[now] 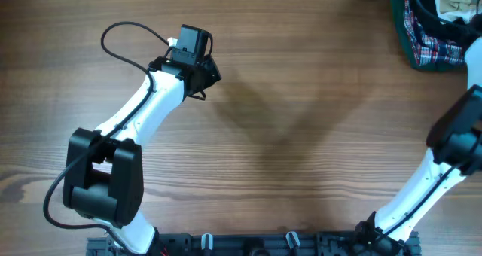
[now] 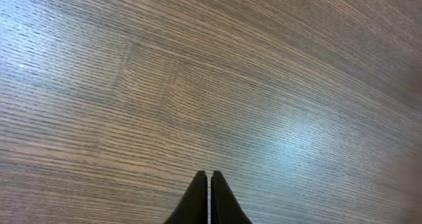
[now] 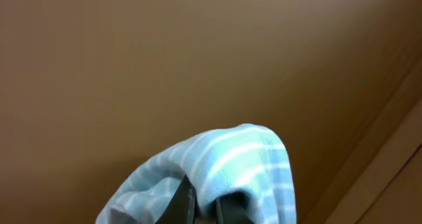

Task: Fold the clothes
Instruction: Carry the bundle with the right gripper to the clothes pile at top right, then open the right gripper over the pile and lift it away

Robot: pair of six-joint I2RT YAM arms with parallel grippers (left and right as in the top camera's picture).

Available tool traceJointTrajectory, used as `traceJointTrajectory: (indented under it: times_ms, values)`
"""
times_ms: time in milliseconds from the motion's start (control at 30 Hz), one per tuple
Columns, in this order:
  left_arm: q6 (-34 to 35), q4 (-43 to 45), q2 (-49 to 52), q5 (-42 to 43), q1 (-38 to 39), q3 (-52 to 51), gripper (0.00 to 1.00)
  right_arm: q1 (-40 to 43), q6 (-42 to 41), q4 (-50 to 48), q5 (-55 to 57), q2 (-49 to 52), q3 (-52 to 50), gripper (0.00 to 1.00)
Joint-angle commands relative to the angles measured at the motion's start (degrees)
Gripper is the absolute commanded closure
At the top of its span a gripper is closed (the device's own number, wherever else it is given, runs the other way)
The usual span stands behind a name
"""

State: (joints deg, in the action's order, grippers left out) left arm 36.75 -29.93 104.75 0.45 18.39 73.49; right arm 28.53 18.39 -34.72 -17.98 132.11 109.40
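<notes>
The pale blue-and-white striped garment (image 3: 247,159) shows only in the right wrist view, draped over and between the fingers of my right gripper (image 3: 203,196), which is shut on it and holds it up off a brown surface. In the overhead view only the right arm (image 1: 458,135) shows at the right edge; its gripper and the garment are out of view there. My left gripper (image 2: 209,179) is shut and empty, just above bare wood. In the overhead view the left gripper (image 1: 212,71) is at the upper left of the table.
A heap of red-green plaid, dark and cream clothes (image 1: 431,32) lies at the far right corner of the wooden table (image 1: 301,120). A paler band (image 3: 389,178) runs diagonally along the right of the right wrist view.
</notes>
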Motion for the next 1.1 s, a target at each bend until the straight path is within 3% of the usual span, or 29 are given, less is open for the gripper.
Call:
traceJointTrajectory:
  times_ms: [0,267,400,633,700,800,867,1067]
  values:
    - [-0.24,0.17,-0.81,-1.88,0.24,0.76,0.96,0.33,0.83,-1.33,-1.38,5.6,5.95,0.96]
    - [1.46,0.79,-0.61,-3.76,0.68,0.7,0.96,0.37,-0.59,-1.31,-1.27,8.22,18.97,0.96]
    - [1.46,0.81,-0.61,-3.78,0.9,0.7,0.96,0.37,0.04,5.46,-2.82,10.47,19.58,0.96]
    - [1.49,0.9,-0.61,-3.76,1.75,0.7,0.96,0.37,-0.42,6.73,-4.79,15.91,19.58,0.94]
    - [1.49,1.05,-0.61,-3.76,1.75,0.7,0.96,0.37,-0.66,7.1,-4.81,15.91,19.58,0.92]
    - [1.46,1.05,-0.61,-3.8,1.75,0.7,0.95,0.31,-3.5,7.56,-4.79,15.87,19.58,0.64]
    - [1.46,1.16,-0.61,-3.8,1.75,0.7,0.95,0.24,-5.31,7.58,-4.83,15.58,19.58,0.57]
    - [1.46,2.54,-0.61,-3.8,1.75,0.7,0.95,-0.15,-6.78,10.38,-7.85,13.16,19.58,0.58]
